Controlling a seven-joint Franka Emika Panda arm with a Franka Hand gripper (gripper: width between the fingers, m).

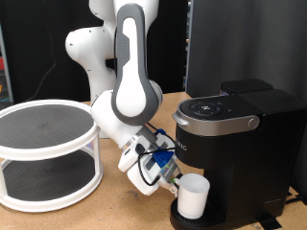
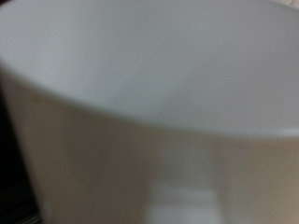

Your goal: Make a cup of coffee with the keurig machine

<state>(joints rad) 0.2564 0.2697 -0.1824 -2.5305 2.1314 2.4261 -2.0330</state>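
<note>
The coffee machine (image 1: pixel 230 144) stands at the exterior view's right, tall and boxy, its lid down and its button panel facing up. Left of it sits a round white two-tier rack (image 1: pixel 46 153) on the wooden table (image 1: pixel 106 213). The gripper (image 1: pixel 171 174) reaches low against the cup (image 1: pixel 194 195), which stands upright on the machine's drip base, mouth up. In the wrist view the cup (image 2: pixel 140 84) fills everything, blurred. Whether the fingers are clamped on it, I cannot tell.
</note>
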